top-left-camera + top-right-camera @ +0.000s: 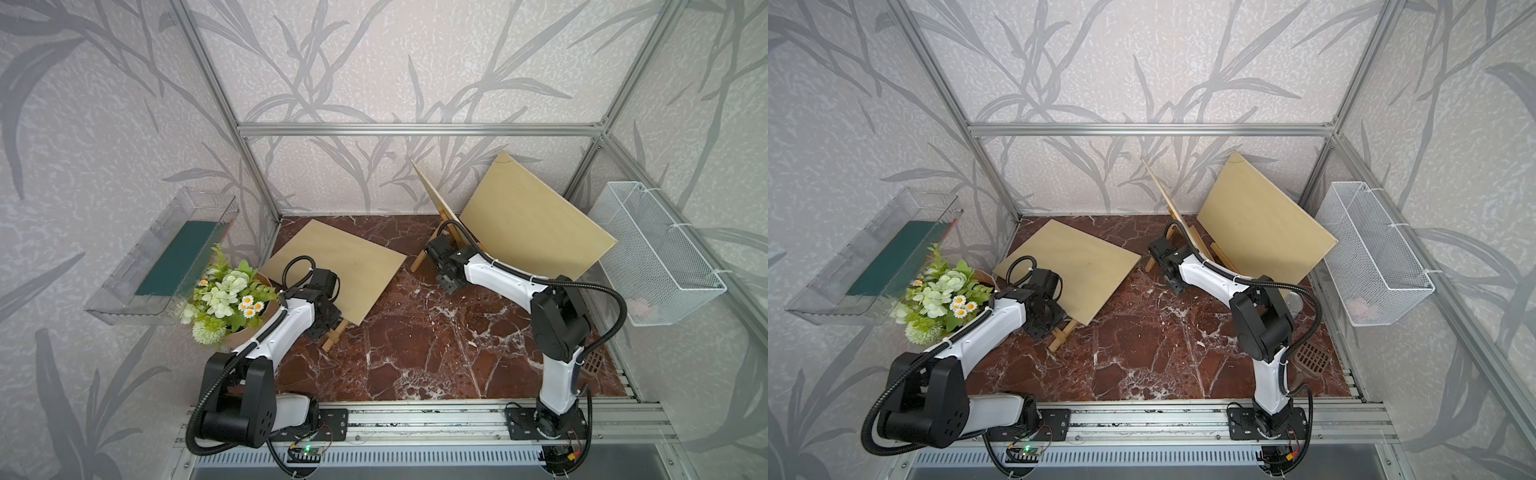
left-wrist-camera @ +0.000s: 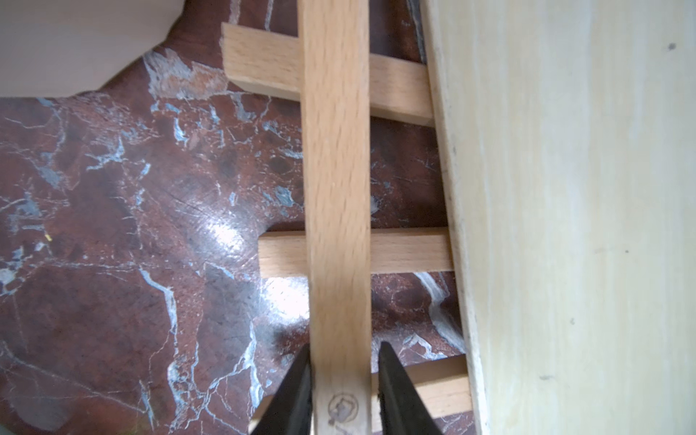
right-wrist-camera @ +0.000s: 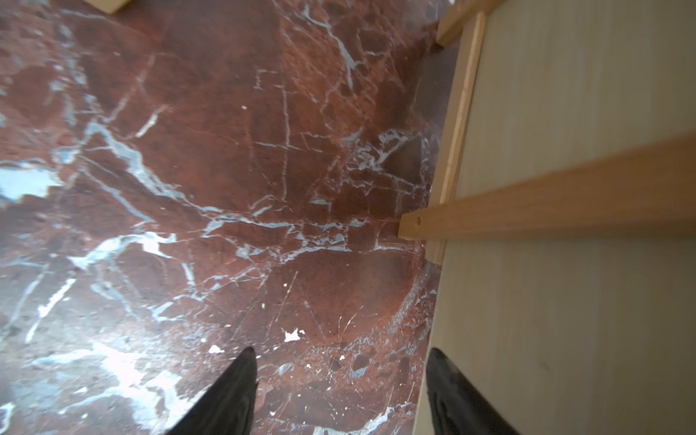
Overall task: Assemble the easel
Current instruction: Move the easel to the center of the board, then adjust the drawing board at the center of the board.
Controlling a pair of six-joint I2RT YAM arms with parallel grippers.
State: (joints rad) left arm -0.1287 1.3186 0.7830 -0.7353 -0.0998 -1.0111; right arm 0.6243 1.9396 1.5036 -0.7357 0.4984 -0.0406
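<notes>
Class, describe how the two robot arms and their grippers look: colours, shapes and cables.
Both the left arm and the right arm have smooth white shells between bulky black joint housings. A black ribbed cable hose runs along each. The left gripper and right gripper are black, with tapered, pointed fingers.

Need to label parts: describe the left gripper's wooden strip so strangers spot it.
From the flowers, go to the plywood board lying beside them. At its near corner, the wooden strip crosses atop the other slats, alone between the left gripper's open fingers.
</notes>
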